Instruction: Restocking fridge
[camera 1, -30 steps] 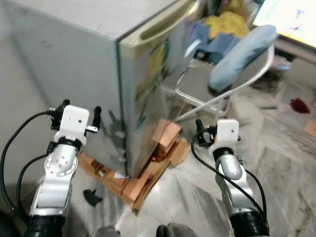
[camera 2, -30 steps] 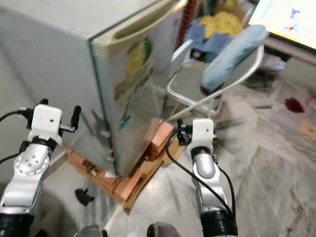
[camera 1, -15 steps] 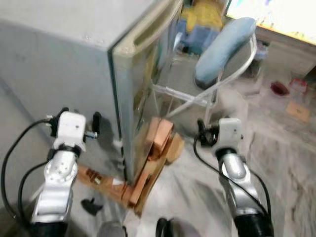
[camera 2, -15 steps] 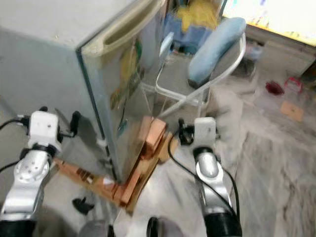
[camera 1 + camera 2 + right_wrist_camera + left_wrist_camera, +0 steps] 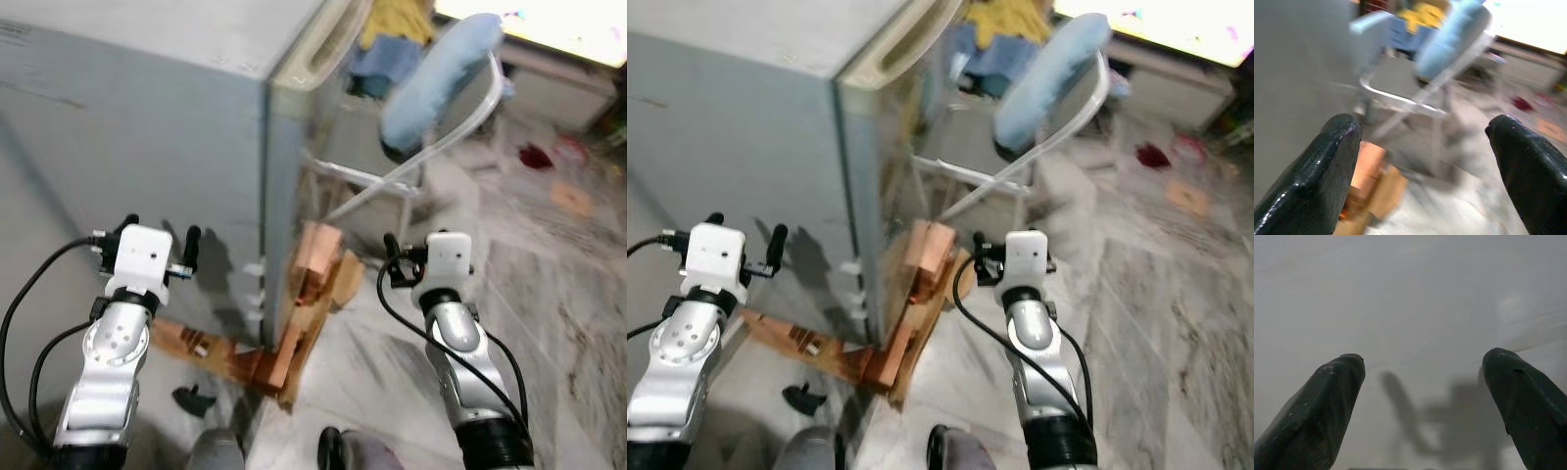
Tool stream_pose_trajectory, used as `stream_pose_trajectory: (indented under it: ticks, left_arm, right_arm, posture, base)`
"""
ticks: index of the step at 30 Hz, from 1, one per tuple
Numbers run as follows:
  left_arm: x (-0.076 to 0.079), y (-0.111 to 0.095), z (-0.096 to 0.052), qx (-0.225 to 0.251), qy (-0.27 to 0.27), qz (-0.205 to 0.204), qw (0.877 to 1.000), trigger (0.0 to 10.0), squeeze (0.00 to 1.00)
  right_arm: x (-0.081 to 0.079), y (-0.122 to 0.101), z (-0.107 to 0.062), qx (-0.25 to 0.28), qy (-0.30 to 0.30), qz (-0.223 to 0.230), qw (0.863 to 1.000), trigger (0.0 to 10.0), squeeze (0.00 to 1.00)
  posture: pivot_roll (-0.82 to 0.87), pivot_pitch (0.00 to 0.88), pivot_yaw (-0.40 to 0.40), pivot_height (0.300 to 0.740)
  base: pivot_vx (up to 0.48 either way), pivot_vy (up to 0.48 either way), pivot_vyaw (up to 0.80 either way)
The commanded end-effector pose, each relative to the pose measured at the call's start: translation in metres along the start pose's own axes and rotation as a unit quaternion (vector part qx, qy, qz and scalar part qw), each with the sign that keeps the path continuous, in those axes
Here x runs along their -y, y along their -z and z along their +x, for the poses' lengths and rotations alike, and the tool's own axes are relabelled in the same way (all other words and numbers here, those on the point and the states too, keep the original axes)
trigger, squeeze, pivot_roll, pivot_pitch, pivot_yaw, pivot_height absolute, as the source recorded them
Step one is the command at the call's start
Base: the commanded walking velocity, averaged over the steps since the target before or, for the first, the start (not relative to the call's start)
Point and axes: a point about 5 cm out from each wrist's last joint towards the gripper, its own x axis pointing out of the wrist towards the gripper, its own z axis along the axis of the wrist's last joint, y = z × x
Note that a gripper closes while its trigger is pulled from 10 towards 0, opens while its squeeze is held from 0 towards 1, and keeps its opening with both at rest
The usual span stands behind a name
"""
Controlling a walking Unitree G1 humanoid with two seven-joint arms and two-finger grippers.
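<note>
Before the robot, the fridge (image 5: 176,127) is standing shut, its tall body upright on wooden blocks (image 5: 294,323) — the door edge and top handle recess (image 5: 318,49) are facing the chair (image 5: 431,108). The left gripper (image 5: 157,235) is hovering just beside the fridge's blank side wall, fingers spread wide and holding nothing. The right gripper (image 5: 404,257) is hanging in front of the door face, fingers likewise apart and empty — probably the nearer arm for pulling the door. No readable label is showing.
</note>
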Motion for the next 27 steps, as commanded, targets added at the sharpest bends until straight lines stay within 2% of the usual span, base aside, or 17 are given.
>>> stream_pose_trajectory:
  ticks: [1,9,19,22,25,27]
  left_arm:
    - [0.007,-0.005,-0.002,0.014,0.027,-0.004,1.0,10.0,0.0]
    - [0.014,-0.009,-0.004,0.025,0.037,-0.007,0.999,10.0,0.0]
    - [0.009,-0.003,-0.013,0.001,0.024,-0.049,0.999,10.0,0.0]
    - [0.006,0.005,-0.022,-0.015,0.014,-0.058,0.998,10.0,0.0]
    - [-0.003,0.011,-0.03,-0.028,-0.026,-0.064,0.997,10.0,0.0]
    - [-0.003,0.012,-0.033,-0.029,-0.018,-0.065,0.997,10.0,0.0]
  right_arm:
    - [0.007,-0.001,0.0,-0.001,0.012,-0.001,1.0,10.0,0.0]
    - [0.006,-0.001,0.0,-0.005,0.011,-0.003,1.0,10.0,0.0]
    - [0.01,0.001,-0.003,-0.01,0.011,-0.008,1.0,10.0,0.0]
    - [0.011,0.002,-0.002,-0.015,0.007,-0.011,1.0,10.0,0.0]
    - [0.011,0.003,-0.002,-0.019,0.006,-0.011,1.0,10.0,0.0]
    - [0.01,0.003,-0.002,-0.02,0.004,-0.012,1.0,10.0,0.0]
  posture:
    - [0.1,0.106,-0.103,0.74]
    - [0.1,0.107,-0.104,0.74]
    - [0.1,0.108,-0.105,0.74]
    - [0.1,0.111,-0.105,0.74]
    - [0.11,0.114,-0.109,0.74]
    - [0.11,0.115,-0.111,0.74]
  base:
    - [0.0,0.0,-0.8]
    - [0.0,0.0,-0.8]
    - [0.0,0.0,-0.8]
    - [0.0,0.0,-0.15]
    - [0.0,0.0,0.0]
    - [0.0,0.0,0.0]
